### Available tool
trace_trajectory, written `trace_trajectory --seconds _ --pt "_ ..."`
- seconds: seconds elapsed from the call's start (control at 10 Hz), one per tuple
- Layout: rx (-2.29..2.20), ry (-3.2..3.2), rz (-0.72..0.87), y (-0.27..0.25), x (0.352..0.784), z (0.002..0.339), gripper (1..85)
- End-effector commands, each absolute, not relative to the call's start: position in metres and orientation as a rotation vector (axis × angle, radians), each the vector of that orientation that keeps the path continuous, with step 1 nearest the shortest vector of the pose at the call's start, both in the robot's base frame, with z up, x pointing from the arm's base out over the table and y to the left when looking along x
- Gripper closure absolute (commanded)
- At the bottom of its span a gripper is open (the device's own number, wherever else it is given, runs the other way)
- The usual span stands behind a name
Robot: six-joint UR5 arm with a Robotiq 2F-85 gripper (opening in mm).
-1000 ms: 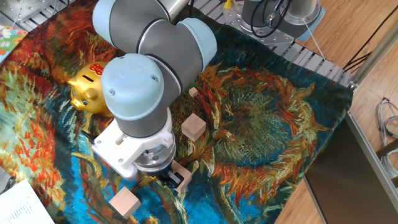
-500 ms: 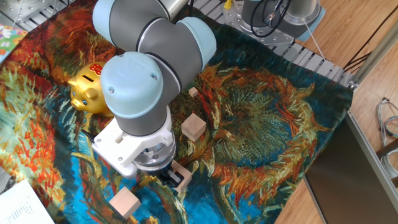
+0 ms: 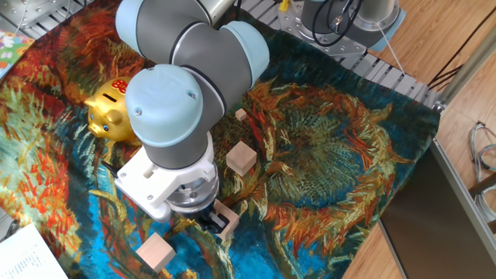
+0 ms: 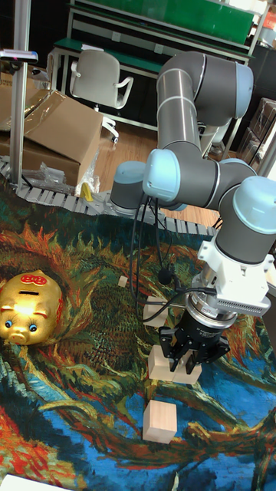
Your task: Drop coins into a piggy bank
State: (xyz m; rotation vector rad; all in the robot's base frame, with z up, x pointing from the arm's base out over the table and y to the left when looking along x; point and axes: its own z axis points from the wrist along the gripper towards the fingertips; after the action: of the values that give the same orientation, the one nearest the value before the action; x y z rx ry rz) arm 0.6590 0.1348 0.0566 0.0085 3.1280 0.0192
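**One pincer above wooden blocks**

One two-finger pincer (image 4: 184, 360) points straight down, its dark fingers (image 4: 170, 354) above pale wooden blocks (image 4: 174, 364) on the painted cloth (image 3: 333, 155). Another block (image 4: 160, 420) lies just nearer, one more (image 3: 241, 158) farther off, and a small piece (image 3: 241, 115) beyond that. The gold piggy bank (image 4: 31, 311) stands upright at the left, well apart from the pincer, red marks on its back.

Wooden blocks (image 4: 175, 364) crowding the jaws
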Motion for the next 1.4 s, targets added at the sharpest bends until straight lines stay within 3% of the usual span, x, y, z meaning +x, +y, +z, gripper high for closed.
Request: trace_trajectory --seconds 0.0,1.3 --pt "0.016 3.128 0.038 0.1367 0.6593 0.0576 51.7" --pt "0.008 3.13 0.03 0.1373 0.6585 0.0571 52.3"
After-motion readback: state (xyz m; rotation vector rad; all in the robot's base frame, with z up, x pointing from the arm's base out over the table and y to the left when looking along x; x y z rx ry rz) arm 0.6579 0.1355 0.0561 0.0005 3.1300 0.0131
